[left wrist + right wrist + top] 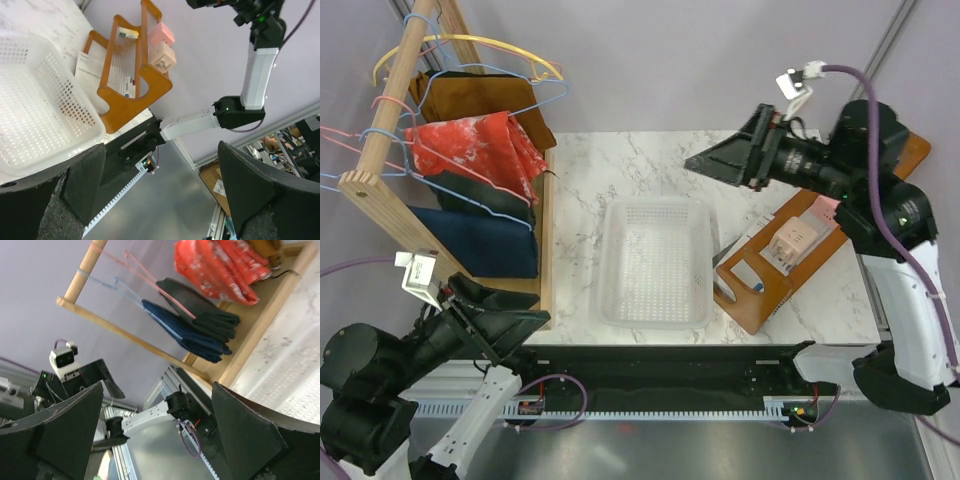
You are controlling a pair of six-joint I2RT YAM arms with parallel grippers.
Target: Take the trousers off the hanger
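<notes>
Nearest the lens, the left hand point(505, 322) hangs high over the near-left corner of the desk point(620, 160). Its jaws are spread wide with nothing between them. The right hand point(720, 160) hangs over the far side, equally wide and empty (it points left, toward the rack).

Both pairs of trousers hang folded over wire hangers point(127, 291) on the wooden rack point(390, 100) at the left. The dark blue trousers point(485, 240) are just beside the left hand, and the black trousers point(465, 197) are right behind them, partly under the red cloth point(470, 145).

Nothing is gripped, so I judge this to be the reach. To do it well, the left hand should probably take the blue pair first, since it is the outermost. It should close on the thick folded bundle below the hanger bar, not on the wire. It should then draw the cloth off along the bar's open side rather than straight down, so the hanger does not swing or snag its neighbour. The right hand could steady the hanger.
</notes>
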